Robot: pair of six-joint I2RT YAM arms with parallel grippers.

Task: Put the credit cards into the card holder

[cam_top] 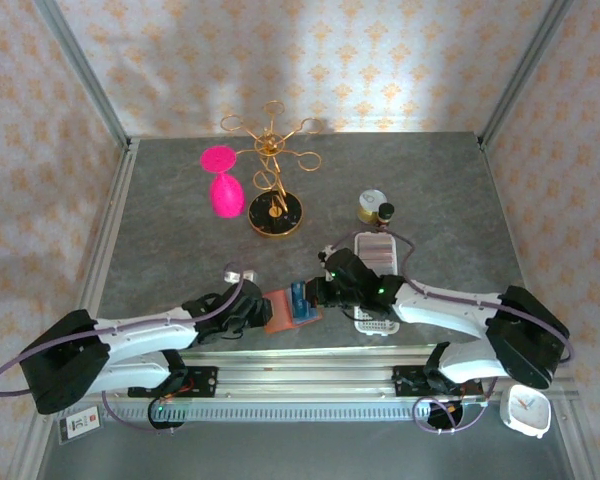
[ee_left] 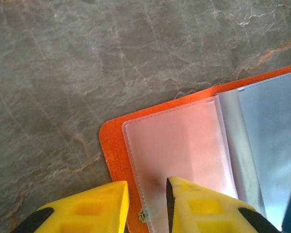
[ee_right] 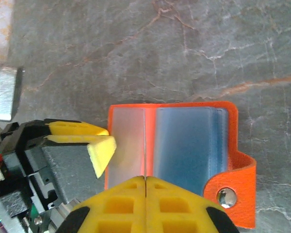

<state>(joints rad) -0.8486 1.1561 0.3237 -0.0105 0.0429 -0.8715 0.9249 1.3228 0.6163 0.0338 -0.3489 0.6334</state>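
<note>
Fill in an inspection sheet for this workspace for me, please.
Surface: grey stone-look table, no spills seen.
Job's things: orange card holder lying open; blue credit card showing at it, count unclear.
Clutter: white slotted tray, pink glass upside down, gold stand, small tin, white clock.
Grippers: left gripper jaws apart at the holder's edge; right gripper shut over its middle.
Cables: purple cables along both arms.
Surroundings: patterned walls, metal frame.
</note>
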